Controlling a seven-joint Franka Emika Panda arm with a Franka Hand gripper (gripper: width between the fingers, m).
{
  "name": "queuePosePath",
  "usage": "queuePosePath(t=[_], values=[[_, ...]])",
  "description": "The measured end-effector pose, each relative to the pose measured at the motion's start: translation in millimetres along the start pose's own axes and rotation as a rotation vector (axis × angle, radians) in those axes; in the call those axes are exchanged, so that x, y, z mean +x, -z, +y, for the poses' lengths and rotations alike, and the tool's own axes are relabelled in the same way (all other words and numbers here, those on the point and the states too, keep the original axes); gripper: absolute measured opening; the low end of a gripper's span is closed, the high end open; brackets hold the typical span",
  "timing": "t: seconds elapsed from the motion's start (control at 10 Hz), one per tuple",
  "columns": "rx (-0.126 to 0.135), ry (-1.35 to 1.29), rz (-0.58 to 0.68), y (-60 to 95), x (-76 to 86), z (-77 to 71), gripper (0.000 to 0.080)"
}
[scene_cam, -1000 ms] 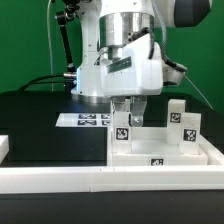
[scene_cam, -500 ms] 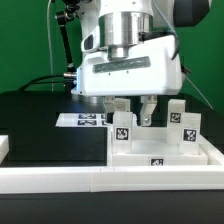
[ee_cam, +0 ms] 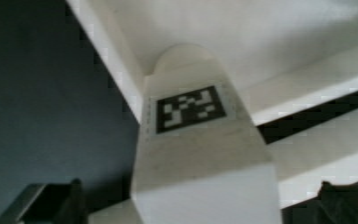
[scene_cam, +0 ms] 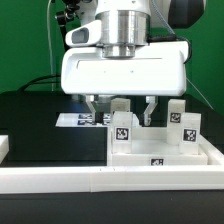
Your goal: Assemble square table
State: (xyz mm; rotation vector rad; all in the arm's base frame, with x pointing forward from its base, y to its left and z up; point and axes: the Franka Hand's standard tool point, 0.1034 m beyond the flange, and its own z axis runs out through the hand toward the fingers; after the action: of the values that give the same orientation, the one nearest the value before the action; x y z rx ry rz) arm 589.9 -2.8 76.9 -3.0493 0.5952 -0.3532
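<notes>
The white square tabletop slab [scene_cam: 165, 150] lies flat at the exterior view's right, with a tag on its front rim. A short white tagged leg [scene_cam: 122, 127] stands upright on its left part. My gripper [scene_cam: 123, 108] hangs just above that leg, open, with one finger [scene_cam: 97, 108] on each side and not touching it. Two more tagged legs [scene_cam: 178, 113] [scene_cam: 188, 129] stand at the slab's right. In the wrist view the leg [ee_cam: 197, 110] fills the middle, and my gripper [ee_cam: 197, 196] straddles it with its dark fingertips [ee_cam: 51, 200] apart.
The marker board [scene_cam: 82, 119] lies on the black table behind the slab's left side. A long white border rail [scene_cam: 90, 180] runs along the front. A small white block [scene_cam: 4, 147] sits at the far left edge. A green wall stands behind.
The hand has turned to face the exterior camera squarely, and its fingers have stayed just as wide apart around the leg. The leg and slab have not moved.
</notes>
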Motion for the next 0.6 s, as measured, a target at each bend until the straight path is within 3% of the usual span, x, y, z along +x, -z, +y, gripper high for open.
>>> queuePosePath(t=[0.2,0.3,0.4,0.5,0.6], values=[[0.001,0.028,0.000,0.3,-0.3,-1.3,0.0620],[0.000,0.027,0.000,-0.1,-0.5,-0.9,0.0485],[0.000,0.027,-0.001,-0.2,-0.5,-0.9,0.0485],[0.000,0.019,-0.001,-0.2,-0.5,-0.7,0.0348],[-0.002,0.003,0.000,-0.3,0.4,1.6,0.0290]])
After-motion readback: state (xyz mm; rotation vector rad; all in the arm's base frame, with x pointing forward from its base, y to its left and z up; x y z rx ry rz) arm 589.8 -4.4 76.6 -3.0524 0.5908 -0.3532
